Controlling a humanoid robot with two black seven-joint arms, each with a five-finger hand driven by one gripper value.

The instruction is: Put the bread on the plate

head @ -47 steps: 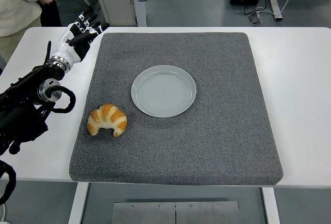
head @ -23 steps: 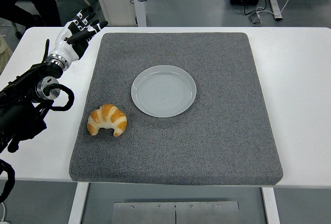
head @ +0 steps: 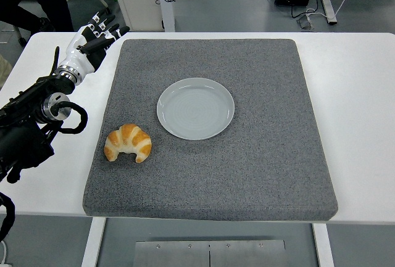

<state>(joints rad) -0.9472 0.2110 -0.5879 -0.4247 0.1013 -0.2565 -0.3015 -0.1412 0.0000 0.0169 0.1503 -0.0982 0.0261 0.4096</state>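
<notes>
**Croissant waits beside an empty plate**

The bread (head: 128,143), a golden croissant, lies on the grey mat (head: 259,156) toward the counter's (head: 352,82) left edge, just off the white plate (head: 195,108). The left hand (head: 92,42) hovers near the mat's far-left corner, fingers loosely extended, grasping nothing.

golden-brown croissant (head: 128,143), curved with tips toward the near edge, lying on the grey mat near, not touching, the empty round pale plate (head: 195,108).
</notes>
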